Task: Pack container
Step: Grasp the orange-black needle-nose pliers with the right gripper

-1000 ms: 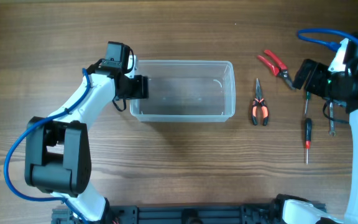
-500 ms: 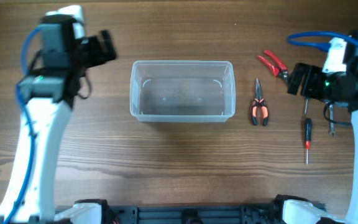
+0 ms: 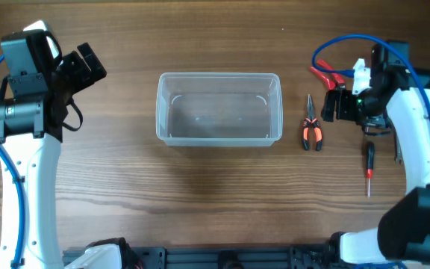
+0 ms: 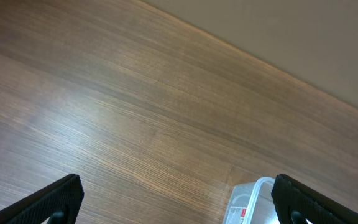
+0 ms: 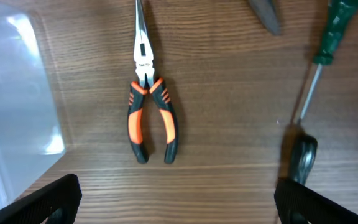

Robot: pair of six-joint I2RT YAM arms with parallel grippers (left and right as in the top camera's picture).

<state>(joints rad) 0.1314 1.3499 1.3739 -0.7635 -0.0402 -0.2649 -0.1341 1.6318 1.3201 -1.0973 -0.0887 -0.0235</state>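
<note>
The clear plastic container (image 3: pixel 219 110) stands empty mid-table; one corner of it (image 4: pixel 252 198) shows in the left wrist view and its right end (image 5: pixel 11 106) in the right wrist view. My left gripper (image 3: pixel 88 66) (image 4: pixel 178 202) is raised off to the container's left, open, with only bare wood between its fingers. My right gripper (image 3: pixel 330 106) (image 5: pixel 178 205) hovers open just right of the orange-and-black pliers (image 3: pixel 311 128) (image 5: pixel 149 102), which lie flat next to the container's right end.
Red-handled cutters (image 3: pixel 325 74) lie behind the pliers. A green screwdriver (image 5: pixel 328 28), a black-and-red screwdriver (image 3: pixel 369 166) and a small wrench (image 3: pixel 398 153) lie to the right, partly under the right arm. Blue cables loop over both arms.
The left arm has swung away from the container's left wall to the far left and its jaws have opened wider. The right gripper has moved left toward the pliers.
</note>
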